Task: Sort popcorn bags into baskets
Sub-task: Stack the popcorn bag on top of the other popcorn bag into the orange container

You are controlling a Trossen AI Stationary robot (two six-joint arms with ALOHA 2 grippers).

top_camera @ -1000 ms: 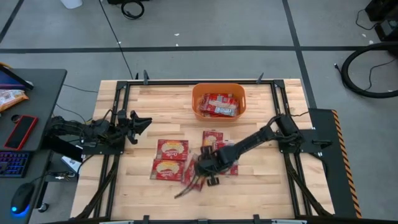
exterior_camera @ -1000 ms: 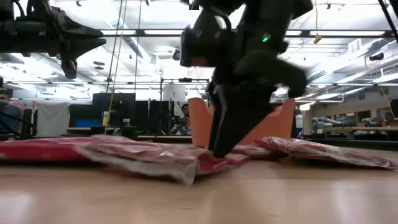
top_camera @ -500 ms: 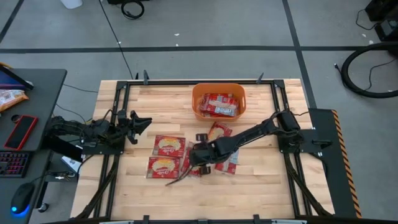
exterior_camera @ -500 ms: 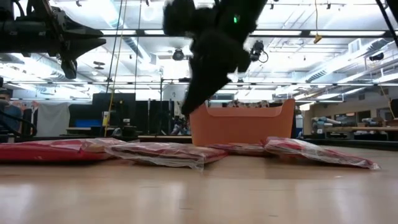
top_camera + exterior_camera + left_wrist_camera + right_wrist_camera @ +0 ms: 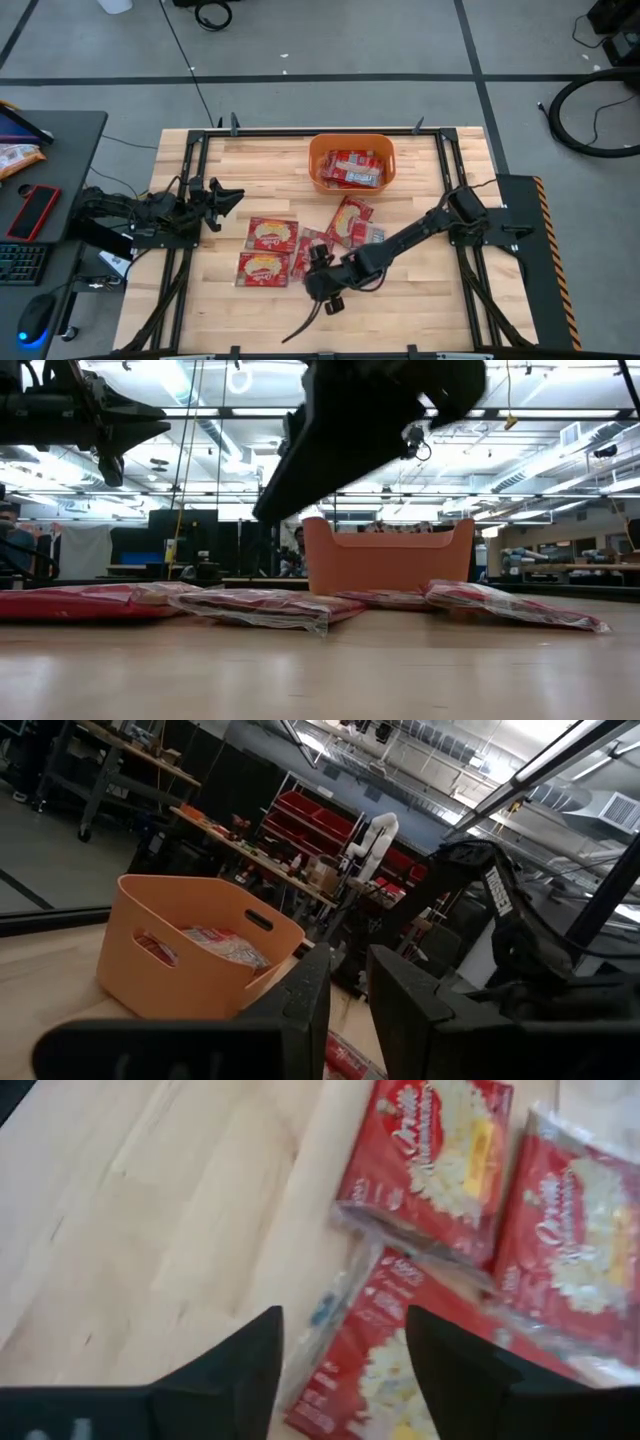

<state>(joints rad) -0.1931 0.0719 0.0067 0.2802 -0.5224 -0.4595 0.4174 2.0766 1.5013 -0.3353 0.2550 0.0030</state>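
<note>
A few popcorn bags (image 5: pixel 352 168) lay inside the basket (image 5: pixel 318 168); several remained nearby; the right end effector (image 5: pixel 340 1370) hovered released, empty.

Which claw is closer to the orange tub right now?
Left, though not by much. The left claw waits off to the tub's side; the right claw hangs open over loose bags, farther from it.
</note>
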